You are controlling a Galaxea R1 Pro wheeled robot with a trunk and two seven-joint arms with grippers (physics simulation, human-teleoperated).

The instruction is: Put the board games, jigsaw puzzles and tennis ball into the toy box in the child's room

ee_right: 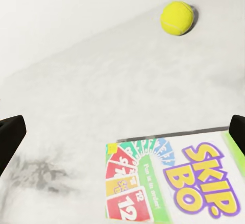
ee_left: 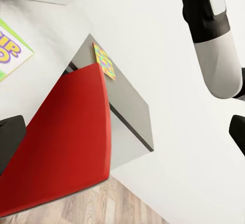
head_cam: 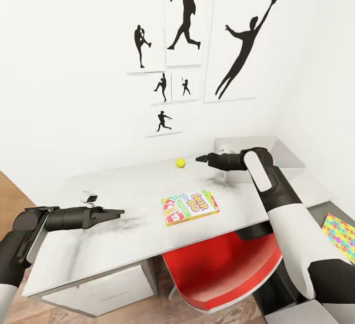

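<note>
The yellow tennis ball (head_cam: pixel 180 162) (ee_right: pixel 177 18) rests on the mottled table (head_cam: pixel 123 186) near the wall. Just to its right my right gripper (head_cam: pixel 202 158) (ee_right: pixel 122 137) hovers open, a short gap away. The SKIP-BO board game (head_cam: pixel 190 207) (ee_right: pixel 173 183) (ee_left: pixel 10 50) lies flat near the table's front edge. At the front left, my left gripper (head_cam: pixel 118 212) (ee_left: pixel 122 132) is open over the table and holds nothing. The pale grey toy box (head_cam: pixel 286 147) stands at the back right, partly hidden by my right arm. A multicoloured jigsaw puzzle (head_cam: pixel 340 230) (ee_left: pixel 104 60) lies on a lower grey surface at the far right.
A red chair (head_cam: pixel 222 275) (ee_left: pixel 66 147) is tucked under the table's front edge. A small white object (head_cam: pixel 88 197) sits on the table above my left arm. White wall with black silhouette pictures (head_cam: pixel 187 23) backs the table. Drawers (head_cam: pixel 98 289) hang under the left side.
</note>
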